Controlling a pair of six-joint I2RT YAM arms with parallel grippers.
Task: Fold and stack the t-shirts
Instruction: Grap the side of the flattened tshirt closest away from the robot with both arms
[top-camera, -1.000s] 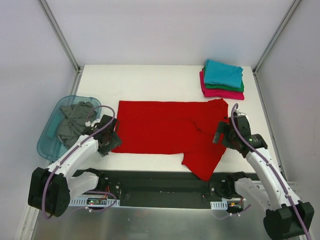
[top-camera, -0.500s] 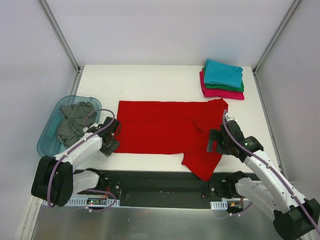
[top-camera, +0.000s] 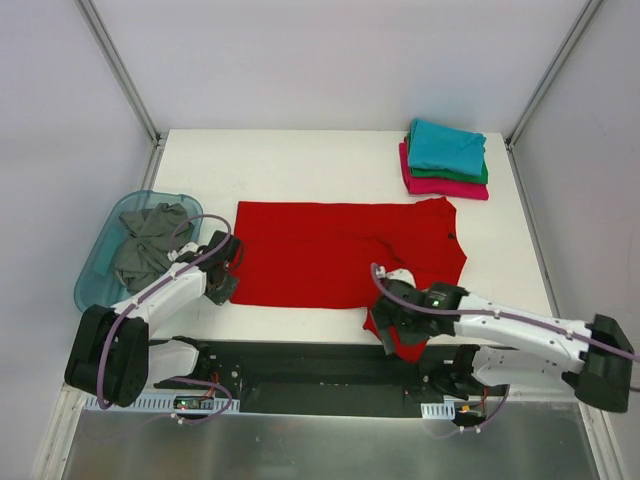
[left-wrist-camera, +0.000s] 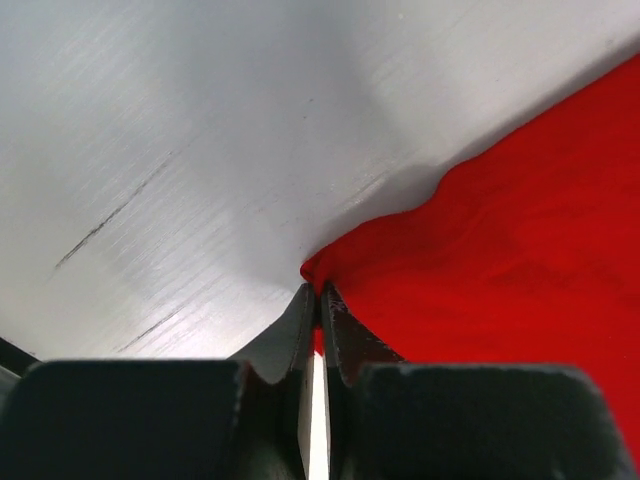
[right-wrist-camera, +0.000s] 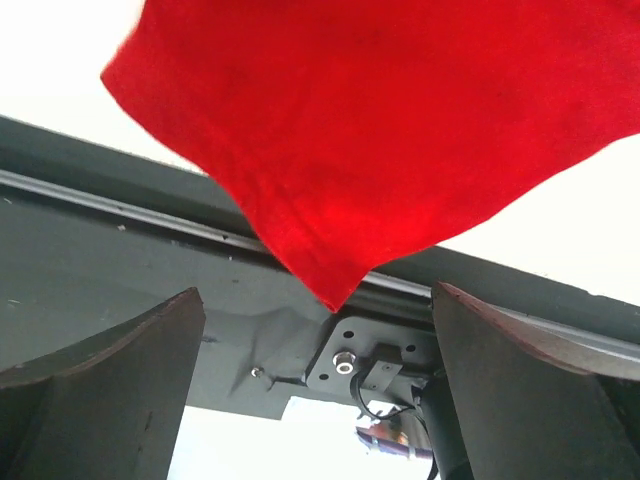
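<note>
Swung in from the red shirt's right side, the right jaws gape around its overhanging near sleeve, gripping nothing. The left jaws pinch its near-left corner. It lies spread on the tabletop. Closing too low could miss cloth and strike the rail.

I'm seeing plain bright red t-shirt on white table; stack beyond it showing teal, green, magenta; left of it, dark grey shirt, translucent blue tub.
</note>
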